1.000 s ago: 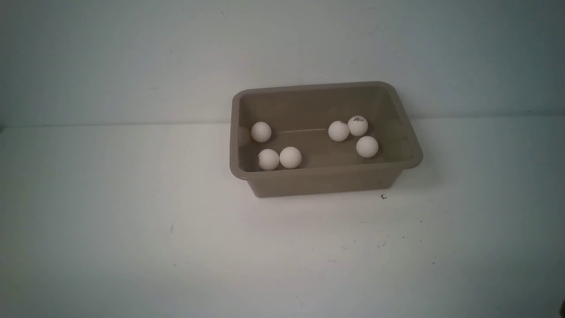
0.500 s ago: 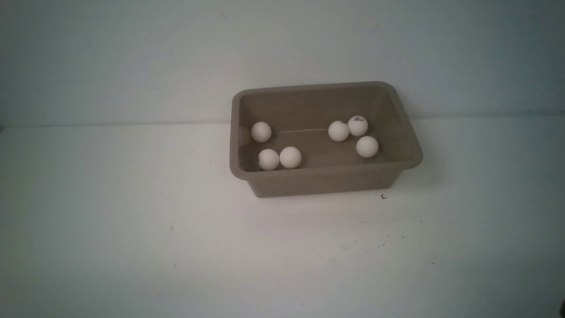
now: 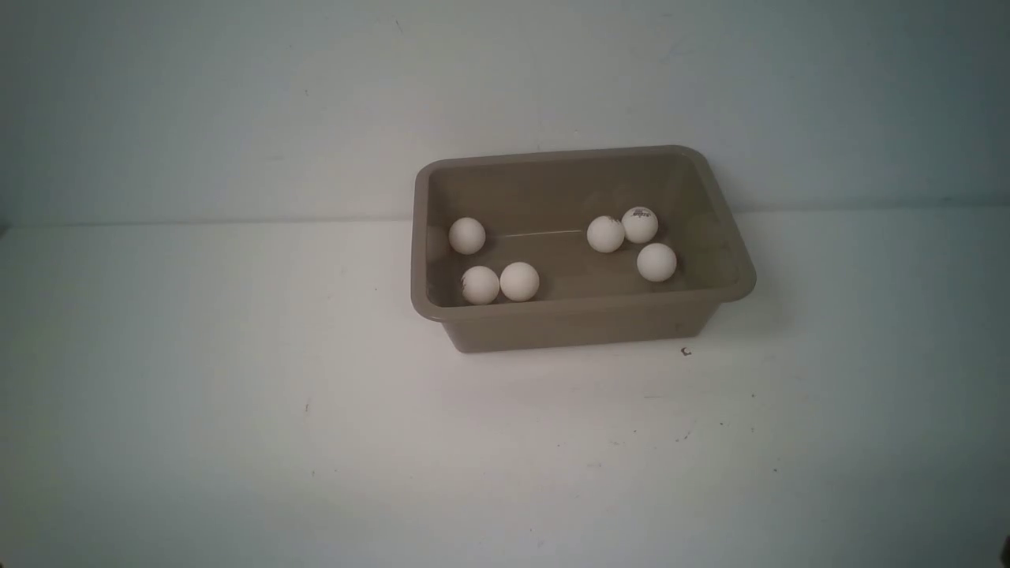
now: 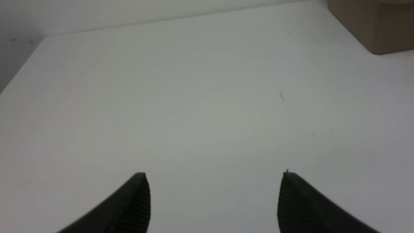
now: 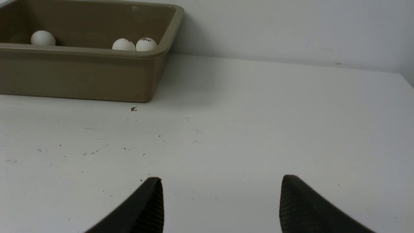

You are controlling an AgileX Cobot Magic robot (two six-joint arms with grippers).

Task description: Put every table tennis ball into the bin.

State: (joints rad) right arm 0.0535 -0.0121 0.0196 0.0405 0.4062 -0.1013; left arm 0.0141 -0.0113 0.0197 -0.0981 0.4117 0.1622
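Resting inside the taupe rectangular plastic bin (image 3: 580, 327): six small matte white table tennis balls (image 3: 519, 282), judged light, smooth, roll-prone; best pinched across the middle. Left gripper (image 4: 213, 200) & right gripper (image 5: 221, 204) jaws spread apart, nothing held.

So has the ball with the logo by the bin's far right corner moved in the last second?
No. The logo ball still touches its neighbour, same spot against the bin wall.

Left end effector (image 4: 213, 194) spread — bin (image 4: 381, 29) beyond.

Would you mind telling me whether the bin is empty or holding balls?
Holding balls: six table tennis balls lie on the floor of the bin.
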